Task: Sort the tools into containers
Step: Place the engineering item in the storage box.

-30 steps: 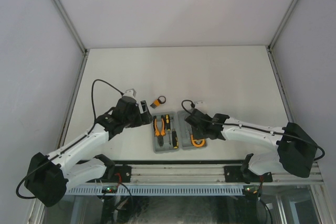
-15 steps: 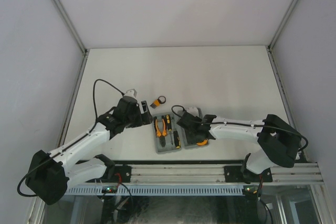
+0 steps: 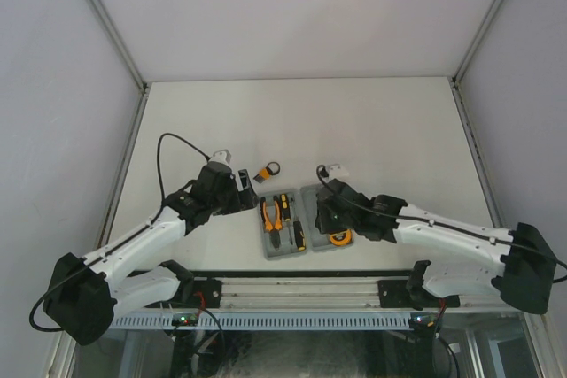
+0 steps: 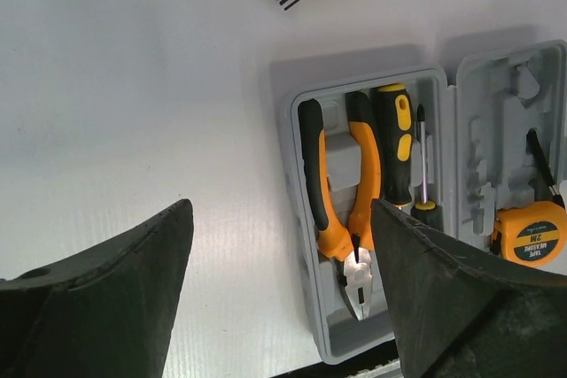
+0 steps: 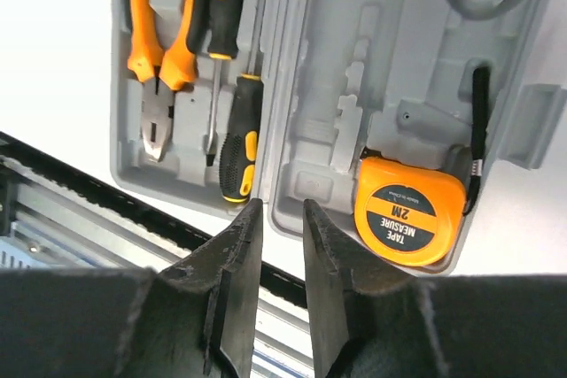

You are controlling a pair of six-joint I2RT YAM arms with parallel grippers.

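Tool case (image 5: 372, 68): lies open on the table (image 3: 372, 130), its two halves side by side.
Left half of the case: pliers (image 4: 339, 241) on the outer side; two screwdrivers (image 4: 394, 152) lengthwise between the pliers and the hinge, side by side, head to tail.
Right half of the case: tape measure (image 5: 407, 214) at the near end.
Hex-key set (image 3: 266, 172): on the table behind the case's left half, apart from it.

Open grey case (image 5: 337, 68), pliers (image 5: 146, 33) and screwdrivers (image 5: 237, 161) in one half, tape measure (image 5: 403, 214) in other
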